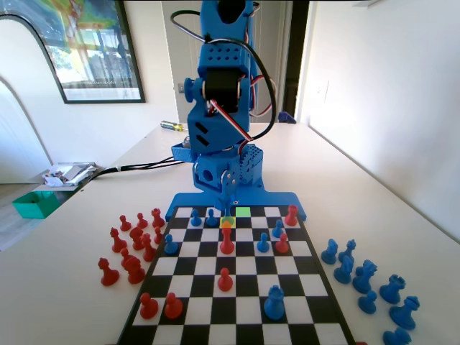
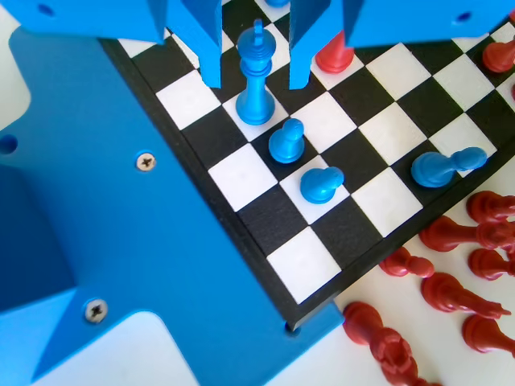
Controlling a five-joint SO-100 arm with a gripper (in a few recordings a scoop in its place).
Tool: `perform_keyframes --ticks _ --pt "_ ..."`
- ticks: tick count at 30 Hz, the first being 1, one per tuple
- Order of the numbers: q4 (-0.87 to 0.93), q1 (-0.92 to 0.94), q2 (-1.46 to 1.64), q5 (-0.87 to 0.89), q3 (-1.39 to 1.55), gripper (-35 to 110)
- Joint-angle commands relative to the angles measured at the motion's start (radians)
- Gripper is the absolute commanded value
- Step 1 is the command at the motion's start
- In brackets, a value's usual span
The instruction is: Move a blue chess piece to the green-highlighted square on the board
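Between the part-open jaws: the blue piece (image 2: 256, 76), upright on a white square.
Gripper (image 2: 253, 60) straddles it without touching, seemingly lined up for a grasp; green square (image 1: 243, 212) lies just beside on the board (image 1: 237, 287).

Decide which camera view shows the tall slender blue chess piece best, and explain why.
The wrist view shows it best: the blue chess piece stands upright and sharp between the open jaws of the end effector, its narrow top plain. In the fixed view it is small and distant, its base standing on the yellow-orange square beside the green-highlighted square.
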Motion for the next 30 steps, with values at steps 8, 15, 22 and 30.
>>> perform_keyframes --ticks 8,15,22,30 --pt "-0.026 0.008 -0.002 0.000 -0.002 11" --pt "-0.051 0.003 -0.002 0.008 0.014 6" --pt "-0.072 -0.002 -0.002 0.025 0.031 3" --pt "0.017 -0.020 0.000 0.067 -0.029 1"
